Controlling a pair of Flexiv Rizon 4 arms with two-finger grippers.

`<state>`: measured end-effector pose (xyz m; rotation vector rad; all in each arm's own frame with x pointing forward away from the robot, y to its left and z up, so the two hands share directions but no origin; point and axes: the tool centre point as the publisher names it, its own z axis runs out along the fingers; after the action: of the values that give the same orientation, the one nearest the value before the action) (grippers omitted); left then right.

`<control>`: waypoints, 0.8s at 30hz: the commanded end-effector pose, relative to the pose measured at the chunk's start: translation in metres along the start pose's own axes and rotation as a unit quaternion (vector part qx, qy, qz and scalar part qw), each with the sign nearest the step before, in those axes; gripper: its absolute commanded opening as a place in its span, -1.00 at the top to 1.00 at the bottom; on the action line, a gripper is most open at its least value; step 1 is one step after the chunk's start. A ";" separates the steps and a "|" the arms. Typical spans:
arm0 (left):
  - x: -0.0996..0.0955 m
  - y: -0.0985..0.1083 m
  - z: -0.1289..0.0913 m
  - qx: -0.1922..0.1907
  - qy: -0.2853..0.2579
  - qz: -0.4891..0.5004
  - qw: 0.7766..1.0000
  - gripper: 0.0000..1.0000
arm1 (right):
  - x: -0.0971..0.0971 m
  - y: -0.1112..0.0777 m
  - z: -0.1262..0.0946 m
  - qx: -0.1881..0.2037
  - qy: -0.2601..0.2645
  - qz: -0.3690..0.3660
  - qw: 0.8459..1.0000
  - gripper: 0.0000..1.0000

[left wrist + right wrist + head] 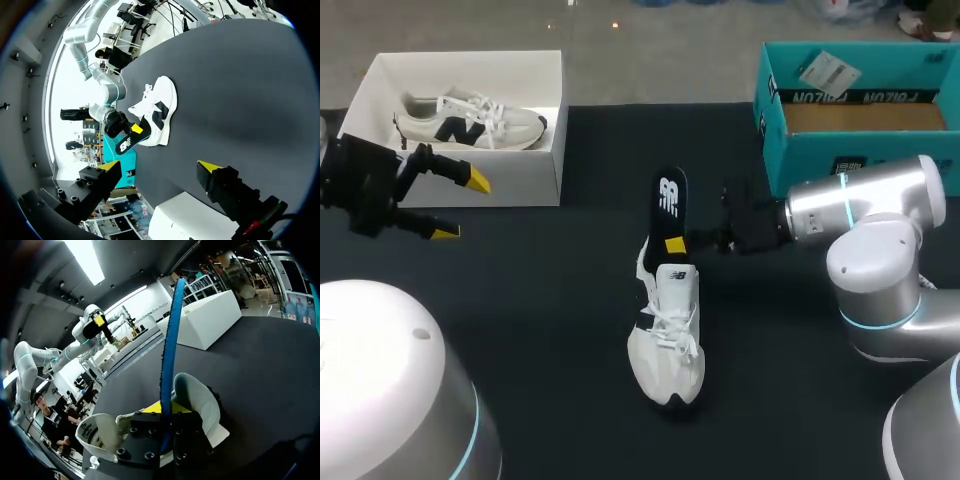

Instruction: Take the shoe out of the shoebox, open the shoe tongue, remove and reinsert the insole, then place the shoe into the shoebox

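Centrally, the white sneaker (667, 335) lay on the black worktop (520, 330), toe toward the robot. The right end effector (676, 244) was clamped on the black insole (669, 198), which stuck out of the heel opening. The left end effector (462, 206) hovered, fingers apart, beside the white shoebox (520, 185), where a second sneaker (470, 120) lay.

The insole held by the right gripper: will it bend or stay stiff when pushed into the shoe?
Probably fairly stiff: the insole sticks out of the shoe without drooping. It looks thin edge-on, so it may flex under a push.
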<state>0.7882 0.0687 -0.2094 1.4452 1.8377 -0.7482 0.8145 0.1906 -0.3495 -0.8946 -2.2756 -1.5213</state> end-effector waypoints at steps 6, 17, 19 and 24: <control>-0.001 -0.001 0.000 0.000 0.003 0.000 1.000 -1.00 | 0.007 -0.010 0.003 -0.007 0.005 0.008 1.000 0.07; -0.001 -0.001 0.000 0.000 0.003 0.000 1.000 -1.00 | -0.006 0.043 0.006 -0.020 -0.007 -0.030 0.999 0.09; -0.001 -0.001 0.000 0.000 0.003 0.000 1.000 -1.00 | -0.010 0.046 0.006 -0.021 -0.011 -0.031 0.999 0.47; -0.001 -0.001 0.000 0.000 0.003 0.000 1.000 -1.00 | -0.010 0.036 0.005 -0.017 -0.018 -0.023 0.999 1.00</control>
<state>0.7882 0.0687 -0.2094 1.4451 1.8377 -0.7482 0.8477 0.1989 -0.3266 -0.8780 -2.3116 -1.5894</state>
